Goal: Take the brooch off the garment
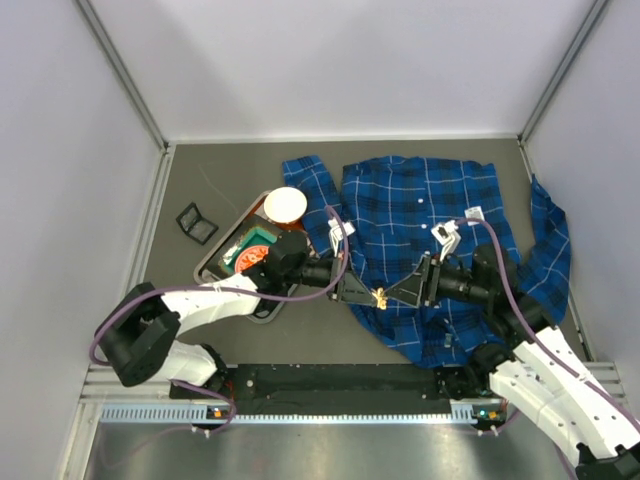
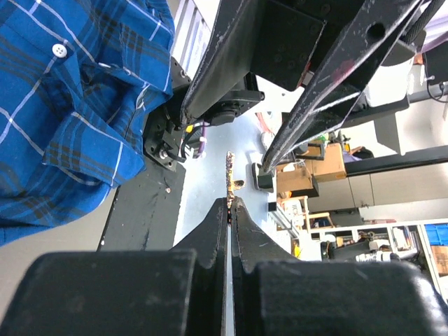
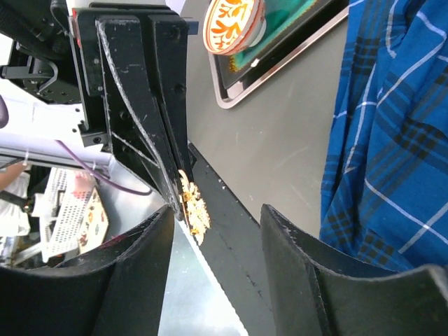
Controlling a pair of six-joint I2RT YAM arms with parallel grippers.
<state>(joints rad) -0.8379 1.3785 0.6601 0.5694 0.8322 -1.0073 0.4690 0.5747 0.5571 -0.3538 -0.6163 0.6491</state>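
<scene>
Our left hand [image 2: 229, 204] is pinched shut on the brooch [image 2: 229, 175], held in the air clear of the shirt [image 1: 420, 200], its long axis in line with the fingers and pointing at our right hand [image 3: 217, 213], which gapes wide just beside it, empty

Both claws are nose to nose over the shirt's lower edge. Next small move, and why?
Probably back the right claw straight off. The left claw is shut on the brooch, which sits in the air clear of the garment, while the right claw's jaws stand open around it, not gripping. That would free the left to carry it away.
</scene>
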